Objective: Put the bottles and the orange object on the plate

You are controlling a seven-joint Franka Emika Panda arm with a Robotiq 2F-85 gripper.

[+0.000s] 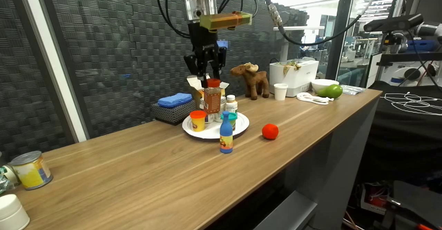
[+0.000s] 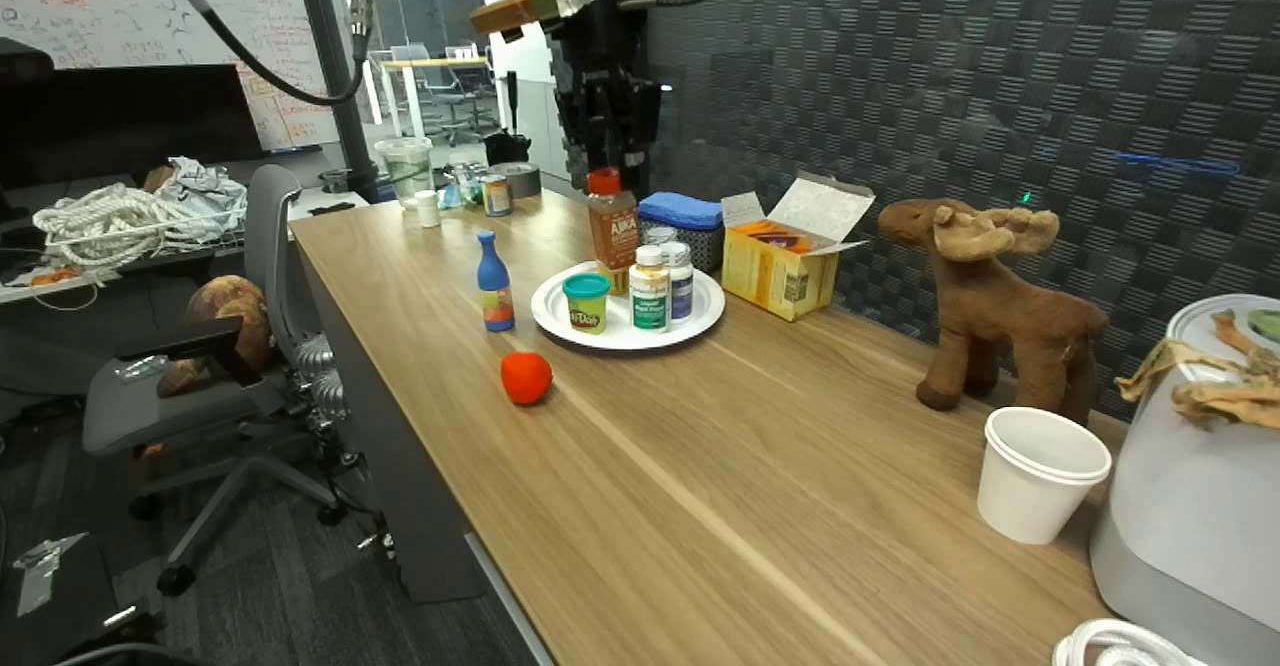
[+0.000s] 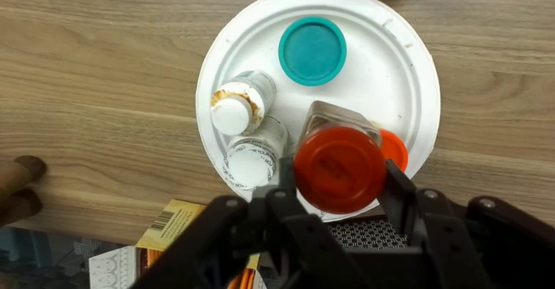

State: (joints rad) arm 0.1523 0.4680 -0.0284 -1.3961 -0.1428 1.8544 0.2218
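so, fingers [image 3: 401,189] clasp the red-lidded jar [image 1: 212,99] above the plate [image 3: 390,85].

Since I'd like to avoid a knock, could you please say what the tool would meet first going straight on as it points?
Pointing down, the tool holds the reddish-brown jar, whose base would probably meet the plate first; depth is unclear, so it might brush the orange-lidded tub.
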